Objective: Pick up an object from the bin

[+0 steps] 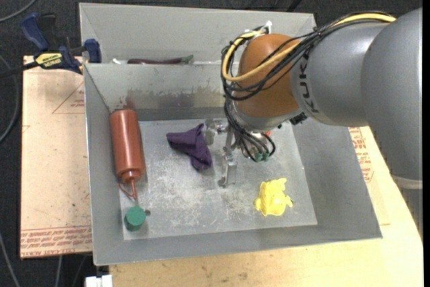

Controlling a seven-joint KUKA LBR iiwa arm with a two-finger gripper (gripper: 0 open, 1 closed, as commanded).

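My gripper (222,155) is low in the middle of the bin, under the orange wrist cover, and it stands open. One metal finger (226,173) reaches down to the bin floor, and the other finger (216,133) is further back. A crumpled purple cloth (193,145) lies just left of the gripper, its right edge close to the fingers, and I see nothing held between them. A yellow crumpled lump (273,197) lies on the floor to the gripper's front right, apart from it.
A red-brown bottle (127,144) lies along the bin's left side with its nozzle toward the front. A green cap (135,218) lies at the front left corner. The arm and its cables cover the bin's back right.
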